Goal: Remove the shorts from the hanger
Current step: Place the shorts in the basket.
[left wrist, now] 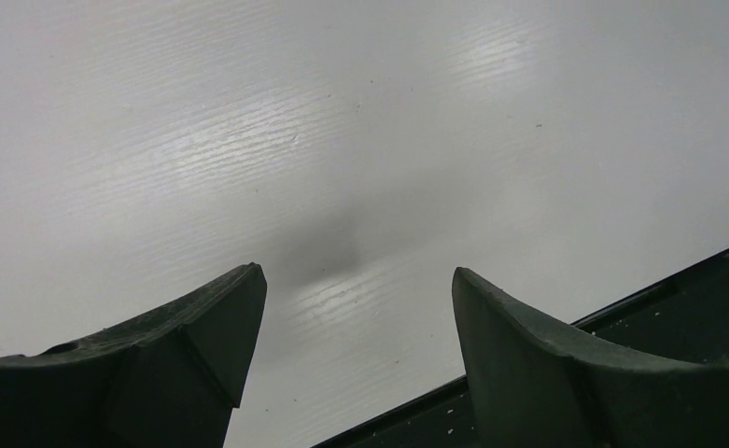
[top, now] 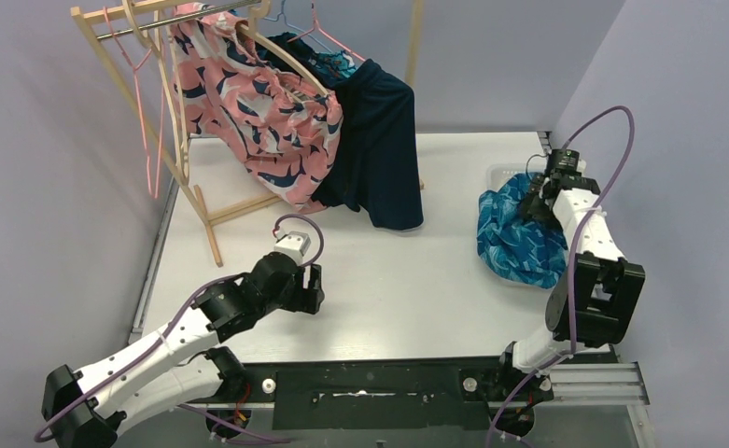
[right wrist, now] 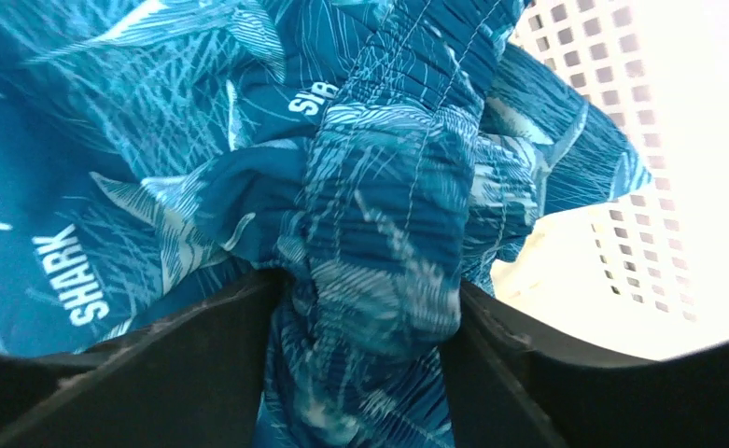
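Two pairs of shorts are hanging on the wooden rack at the far left of the table: the pink-and-navy floral pair and, just beside it, the dark navy pair. A scrap of teal is showing behind them, possibly another garment. The teal shark-print shorts are lying heaped at the table's right side, in a white perforated basket. The right gripper has a bunched fold of them between its part-open jaws. The left gripper is hovering low over bare table near the middle, jaws spread wide, gripping nothing.
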